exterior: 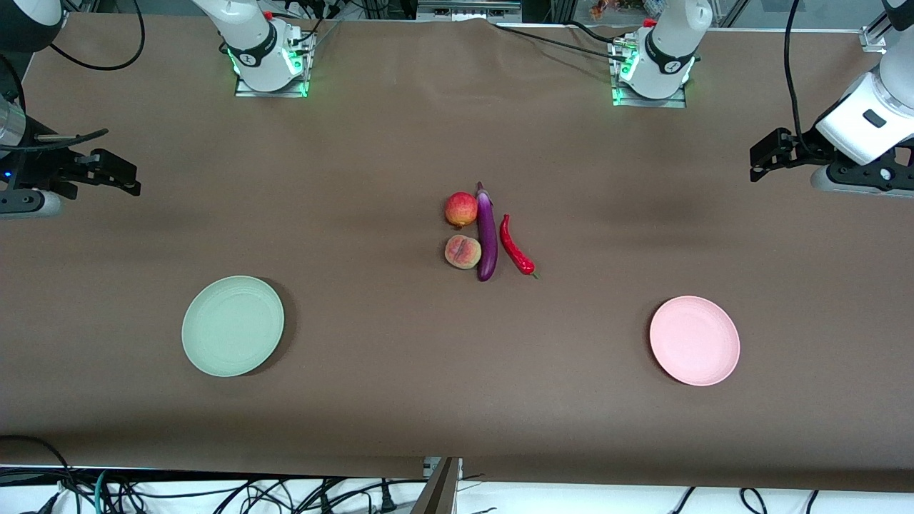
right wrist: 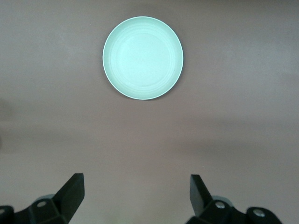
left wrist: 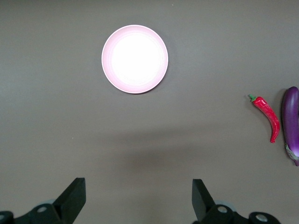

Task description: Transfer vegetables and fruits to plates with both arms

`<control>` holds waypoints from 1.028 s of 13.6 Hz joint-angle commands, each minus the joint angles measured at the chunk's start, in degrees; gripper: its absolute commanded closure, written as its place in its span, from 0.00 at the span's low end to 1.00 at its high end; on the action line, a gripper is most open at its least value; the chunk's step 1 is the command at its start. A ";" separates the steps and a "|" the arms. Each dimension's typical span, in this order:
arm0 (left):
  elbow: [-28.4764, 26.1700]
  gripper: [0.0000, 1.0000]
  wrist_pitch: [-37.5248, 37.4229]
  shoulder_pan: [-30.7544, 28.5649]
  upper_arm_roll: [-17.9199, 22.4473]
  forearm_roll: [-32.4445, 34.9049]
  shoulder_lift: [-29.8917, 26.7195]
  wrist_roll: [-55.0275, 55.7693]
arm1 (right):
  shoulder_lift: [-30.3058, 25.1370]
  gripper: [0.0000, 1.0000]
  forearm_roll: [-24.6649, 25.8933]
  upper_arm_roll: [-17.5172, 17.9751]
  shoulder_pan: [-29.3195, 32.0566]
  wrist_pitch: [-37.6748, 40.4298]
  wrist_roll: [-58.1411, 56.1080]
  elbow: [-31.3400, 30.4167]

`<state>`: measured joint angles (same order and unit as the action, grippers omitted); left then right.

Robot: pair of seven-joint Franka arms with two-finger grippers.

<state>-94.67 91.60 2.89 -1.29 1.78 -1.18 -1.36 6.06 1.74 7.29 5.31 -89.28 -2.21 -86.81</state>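
Produce lies grouped at the middle of the brown counter (exterior: 400, 400). The purple eggplant (exterior: 486, 232) lies lengthwise, one end toward the front camera. Pressed against its flank toward the right arm's end sit two fruits: the red-yellow apple (exterior: 461, 209), and nearer to the camera the creased peach (exterior: 463, 252). The red chili pepper (exterior: 515, 246) lies just beside the eggplant toward the left arm's end, a narrow gap apart.

The pale green plate (exterior: 233, 325) rests toward the right arm's end, the pale pink plate (exterior: 694, 340) toward the left arm's end; both hold nothing and are nearer to the camera than the produce, well apart from it.

The left hand (exterior: 758, 163) hangs over the counter's edge at its own end, fingers spread wide, as its wrist view confirms (left wrist: 138, 198). That view shows the pink plate (left wrist: 135, 59) glared almost white, the chili (left wrist: 267, 115) whole, and the eggplant (left wrist: 291, 123) cut off at the frame edge; the fruits lie out of frame.

The right hand (exterior: 121, 175) hangs over the counter's edge at its own end, likewise wide and holding nothing (right wrist: 137, 196). Its wrist view shows only the green plate (right wrist: 143, 58). Both arms' upper links are cropped in the front view.
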 commanded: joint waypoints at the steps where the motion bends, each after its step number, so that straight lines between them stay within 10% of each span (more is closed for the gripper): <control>1: 1.42 0.00 -0.64 0.36 0.33 1.03 0.74 -0.04 | 0.79 0.00 -0.33 -0.17 -0.30 0.42 0.54 1.47; 14: 1.42 0.00 -0.64 -0.34 0.41 1.03 0.74 -0.40 | 5.09 0.00 -0.33 -0.08 -2.58 1.21 -0.25 1.03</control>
<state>-94.67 91.60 2.53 -0.54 1.80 -1.08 -1.39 9.58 1.74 7.32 3.38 -89.16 -2.20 -86.84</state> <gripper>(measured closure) 0.000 0.000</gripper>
